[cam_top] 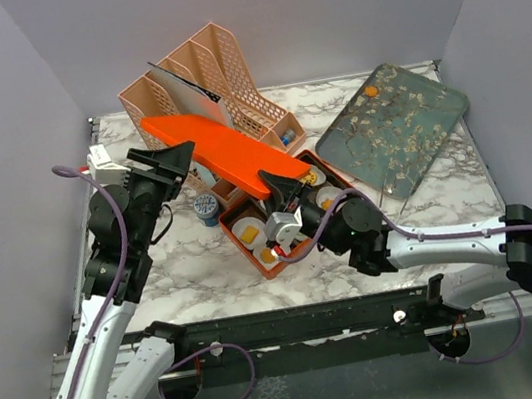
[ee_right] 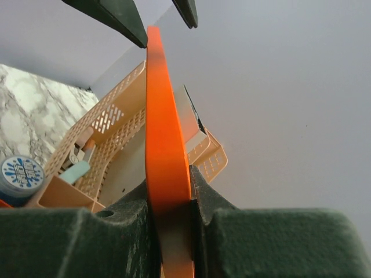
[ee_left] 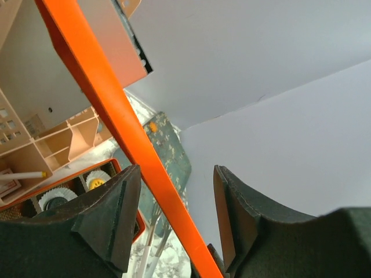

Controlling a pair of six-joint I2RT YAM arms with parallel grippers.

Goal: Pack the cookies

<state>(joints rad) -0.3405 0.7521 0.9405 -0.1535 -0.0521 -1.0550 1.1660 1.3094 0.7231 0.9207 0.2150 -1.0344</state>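
The white, grey-veined marble surface point(cam_top: 206, 270) carries a dark green board point(cam_top: 406, 127) printed with pale blossoms at far right and a peach slotted plastic organizer point(cam_top: 224, 64) at the far side, while a flat, glossy orange lid point(cam_top: 223, 151) hangs tilted over an orange box point(cam_top: 269, 270). The right pincer point(cam_top: 279, 182) is clenched on the lid's near end, and the left pincer point(cam_top: 178, 158) is released, its fingers spread either side of the far end. Cookies point(cam_top: 248, 233) sit in frilled white cups point(cam_top: 237, 224) inside the box, one orange round point(cam_top: 370, 91) lies on the board, and a small tin point(cam_top: 206, 209) left of the box bears a blue-and-white pattern too small to read.
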